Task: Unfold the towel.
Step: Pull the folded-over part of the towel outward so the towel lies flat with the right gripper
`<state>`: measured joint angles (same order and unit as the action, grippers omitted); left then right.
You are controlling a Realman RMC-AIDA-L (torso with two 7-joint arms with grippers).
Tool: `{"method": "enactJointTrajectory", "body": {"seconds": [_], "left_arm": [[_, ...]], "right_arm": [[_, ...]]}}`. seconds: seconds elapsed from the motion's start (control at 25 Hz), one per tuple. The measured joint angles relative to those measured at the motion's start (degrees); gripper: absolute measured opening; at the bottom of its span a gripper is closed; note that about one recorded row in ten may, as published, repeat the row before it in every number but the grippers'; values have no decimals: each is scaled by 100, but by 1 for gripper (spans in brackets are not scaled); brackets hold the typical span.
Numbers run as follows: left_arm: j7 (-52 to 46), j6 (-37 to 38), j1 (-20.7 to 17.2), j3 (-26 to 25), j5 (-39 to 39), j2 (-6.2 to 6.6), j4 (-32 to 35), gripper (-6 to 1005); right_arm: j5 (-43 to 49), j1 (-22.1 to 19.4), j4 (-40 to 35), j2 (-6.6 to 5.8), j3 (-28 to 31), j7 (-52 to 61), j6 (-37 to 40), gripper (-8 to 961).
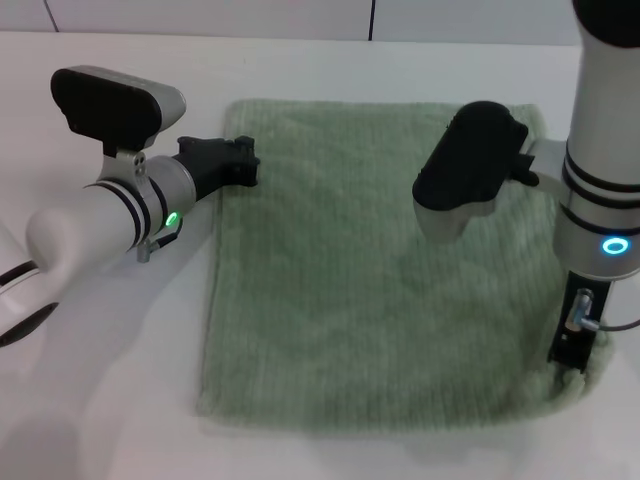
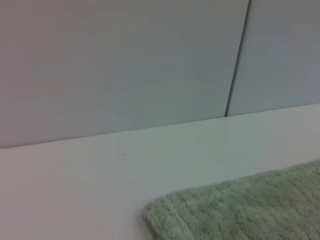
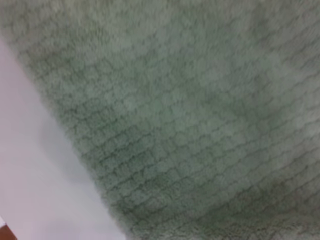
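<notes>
Towel's basically flat, both arms parked at its corners

Left gripper (image 1: pixel 240 160) sits at the towel (image 1: pixel 380 270)'s far-left corner, right gripper (image 1: pixel 572 350) pins the near-right; both are shut, can't tell whether either is gripping.

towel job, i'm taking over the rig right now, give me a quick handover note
Left gripper: at the towel's far left corner, low over the edge; grip unclear.
Right gripper: down at the near right corner, where the cloth is bunched up; grip unclear.
Towel: spread nearly flat on the white table, one layer as far as can be seen.
Done: unfolding looks mostly complete.
Left: probably flatten the near right corner, then clear both arms.
</notes>
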<state>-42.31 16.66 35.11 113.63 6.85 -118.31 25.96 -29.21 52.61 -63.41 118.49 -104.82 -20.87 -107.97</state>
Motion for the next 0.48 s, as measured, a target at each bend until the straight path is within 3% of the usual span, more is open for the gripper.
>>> {"method": "enactJointTrajectory", "body": {"seconds": [0.28,0.48], "left_arm": [[3,-4,-56,0,0,1,93,13],[4,-6,-60,0,0,1,94,13]], "right_arm": [[4,157,420,47,15,-81,72,98],[4,214,378,56,55,-87,81,297]]}}
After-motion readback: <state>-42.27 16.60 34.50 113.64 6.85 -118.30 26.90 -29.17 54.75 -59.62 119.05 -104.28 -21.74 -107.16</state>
